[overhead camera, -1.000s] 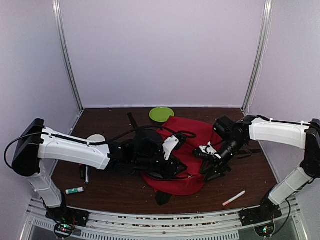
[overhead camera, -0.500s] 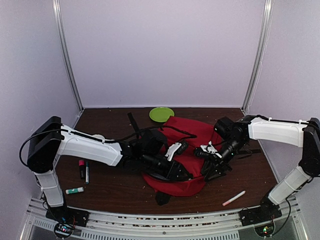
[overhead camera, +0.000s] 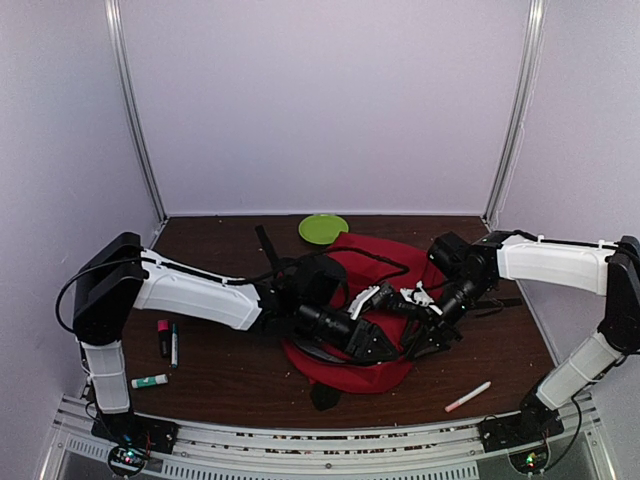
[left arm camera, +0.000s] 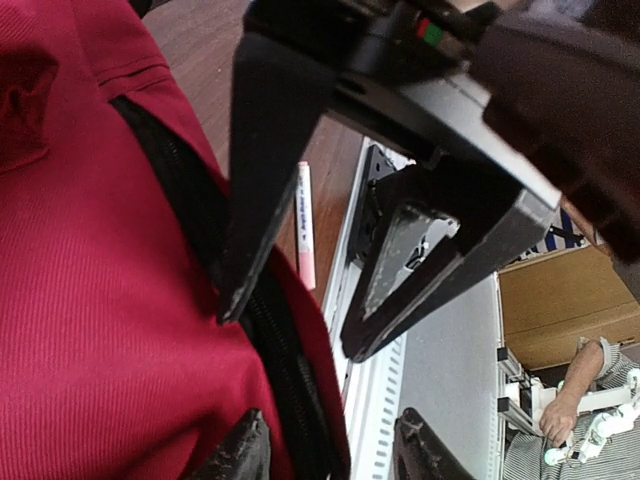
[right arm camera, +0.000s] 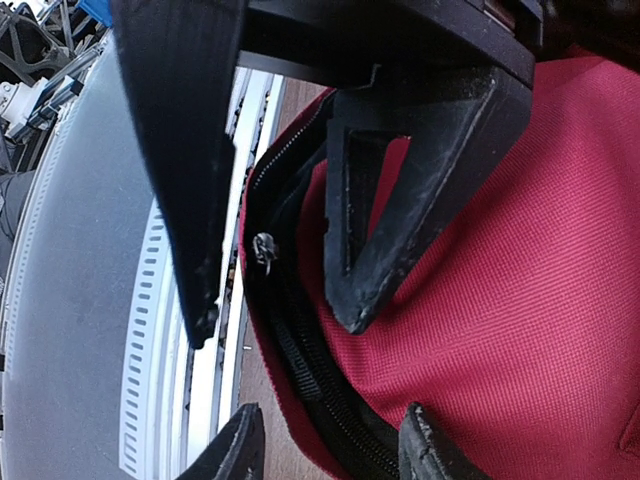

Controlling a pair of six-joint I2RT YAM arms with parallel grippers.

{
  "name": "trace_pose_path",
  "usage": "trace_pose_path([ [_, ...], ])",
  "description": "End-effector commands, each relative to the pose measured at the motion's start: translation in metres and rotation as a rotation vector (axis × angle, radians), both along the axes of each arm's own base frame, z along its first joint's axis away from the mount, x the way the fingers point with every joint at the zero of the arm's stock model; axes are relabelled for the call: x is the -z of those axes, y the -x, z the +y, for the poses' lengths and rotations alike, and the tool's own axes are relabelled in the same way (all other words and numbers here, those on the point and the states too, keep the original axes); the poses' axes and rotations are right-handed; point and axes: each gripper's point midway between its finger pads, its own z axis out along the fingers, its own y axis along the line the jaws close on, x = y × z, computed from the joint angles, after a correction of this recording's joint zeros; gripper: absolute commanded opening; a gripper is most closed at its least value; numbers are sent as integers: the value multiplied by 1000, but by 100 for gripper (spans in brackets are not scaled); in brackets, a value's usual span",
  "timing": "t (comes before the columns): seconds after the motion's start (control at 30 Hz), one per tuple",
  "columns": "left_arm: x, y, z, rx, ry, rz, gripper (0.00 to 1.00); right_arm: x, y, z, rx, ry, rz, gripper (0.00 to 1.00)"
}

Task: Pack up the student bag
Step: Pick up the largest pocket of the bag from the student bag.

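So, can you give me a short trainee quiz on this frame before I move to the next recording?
1. True or false: the left gripper is shut on the red backpack.
2. Which thing lies just beyond the backpack in the top view? A. green plate B. blue cup C. yellow book
3. In the right wrist view, what small metal part shows in the gap of the right gripper?

Key: 1 false, its jaws stand open over the fabric; 2 A; 3 the zipper pull.
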Motion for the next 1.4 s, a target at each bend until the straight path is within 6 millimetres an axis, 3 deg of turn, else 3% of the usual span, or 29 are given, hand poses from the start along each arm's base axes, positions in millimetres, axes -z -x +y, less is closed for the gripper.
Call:
trace_pose_path([
  [0.0,-12,-2,-12,28,32,-19,44,1,-2,-4,12,15,-21,47],
  [0.27,0,-8,-12,15,-52,-27,27,-2,0,-6,14,13,-41,47],
  [0.57,10,-1,-7,21,-85,11,27,0,-1,-6,14,17,-37,47],
  [0.73,2,3,-14,61,-48,10,27,1,-1,-6,15,19,-40,47],
  [1.03,7,6,-18,84,-66,19,6,1,-2,-7,18,20,-44,47],
  [1.1,6,6,-17,83,-63,15,0,2,-2,-7,19,24,-43,47],
  [1.23,-2,2,-11,55,-61,-22,0,6,1,-10,3,39,-39,47],
  [1.37,-22,-11,2,-20,-46,-111,0,11,9,-14,-46,46,-23,51],
])
